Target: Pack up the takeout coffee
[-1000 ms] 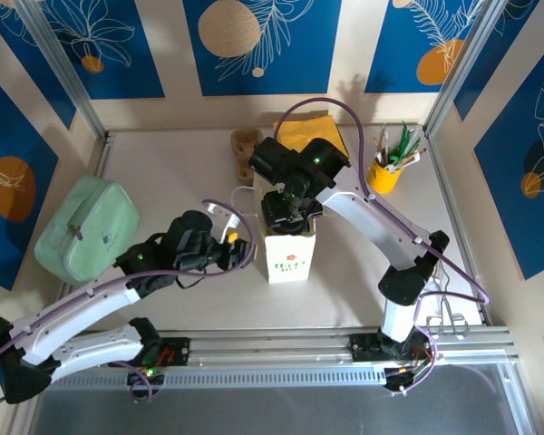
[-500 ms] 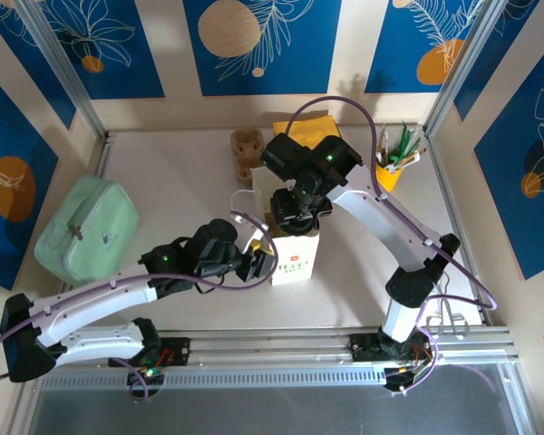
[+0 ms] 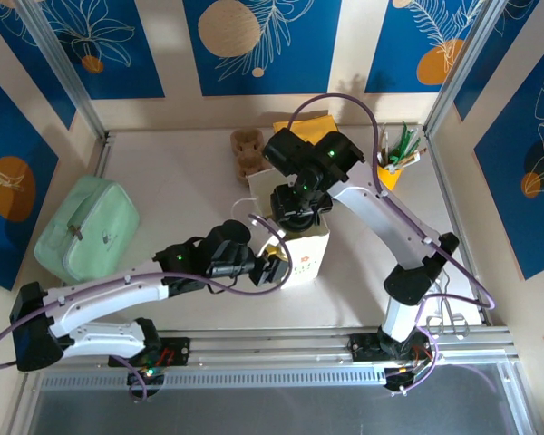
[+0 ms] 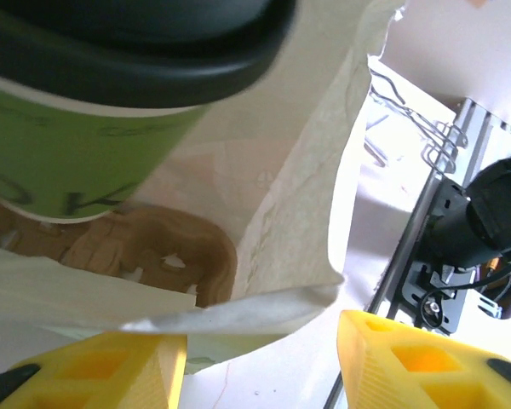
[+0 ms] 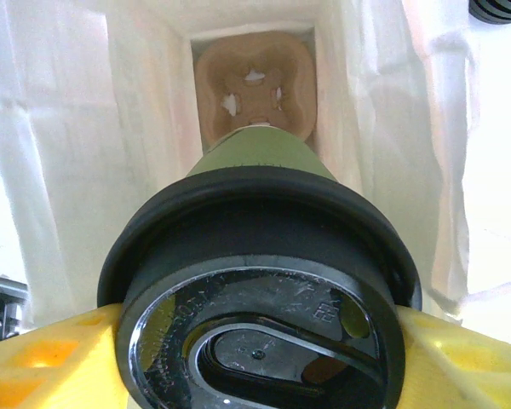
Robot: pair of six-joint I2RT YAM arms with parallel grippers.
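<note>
Hanging inside the paper bag (image 5: 68, 170), coffee cup (image 5: 260, 256) squeezed between right gripper (image 5: 257, 358) jaws, left gripper (image 4: 262, 362) jaws apart around the bag's edge.

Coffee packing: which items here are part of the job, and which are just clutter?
Job: takeout coffee in the right pincer; white paper bag; cardboard carrier inside it; left pincer straddling the bag's rim.
Clutter: mint pouch; yellow pen cup; yellow cloth; brown cardboard piece.
</note>
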